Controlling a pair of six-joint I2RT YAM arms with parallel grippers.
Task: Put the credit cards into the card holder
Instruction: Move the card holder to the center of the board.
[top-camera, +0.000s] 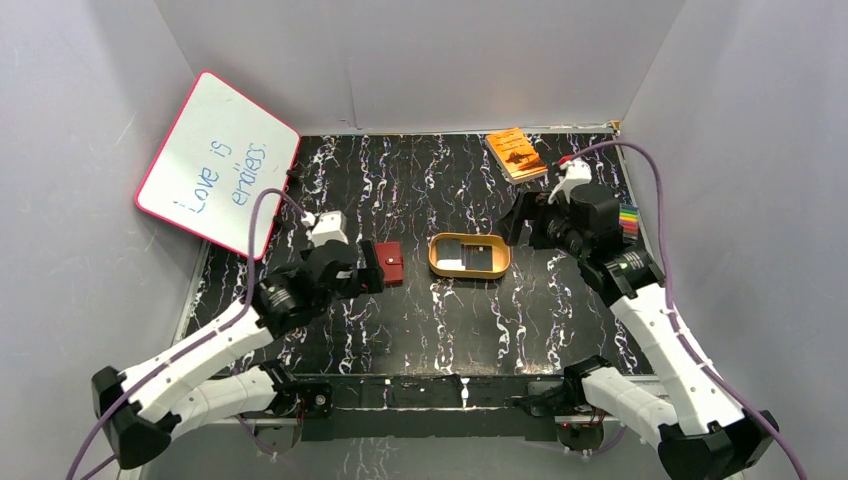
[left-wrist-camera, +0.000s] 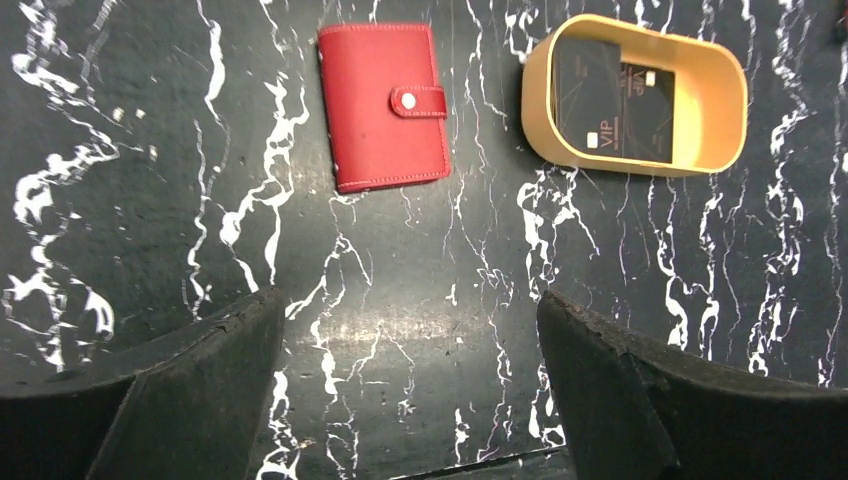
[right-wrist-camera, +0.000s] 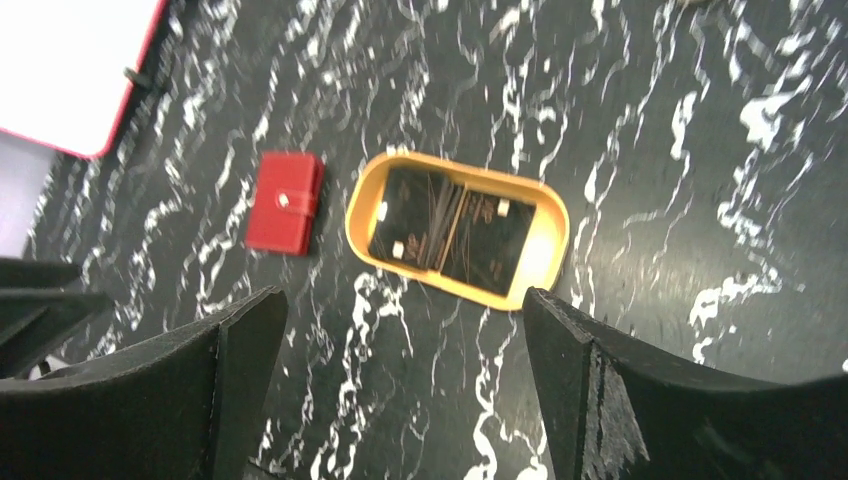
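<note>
The card holder (top-camera: 389, 262) is a small red wallet, snapped shut, lying flat left of centre; it also shows in the left wrist view (left-wrist-camera: 383, 105) and the right wrist view (right-wrist-camera: 285, 203). Two dark credit cards (top-camera: 468, 254) lie side by side inside a gold oval tray (top-camera: 433, 255), seen too in the left wrist view (left-wrist-camera: 613, 100) and the right wrist view (right-wrist-camera: 450, 225). My left gripper (top-camera: 370, 270) is open and empty just left of the wallet (left-wrist-camera: 410, 370). My right gripper (top-camera: 513, 228) is open and empty, raised just right of the tray (right-wrist-camera: 400, 380).
A whiteboard (top-camera: 218, 165) with a pink rim leans at the back left. An orange book (top-camera: 516, 153) lies at the back. A striped multicoloured object (top-camera: 628, 218) sits by the right wall. Grey walls enclose the black marbled table on three sides.
</note>
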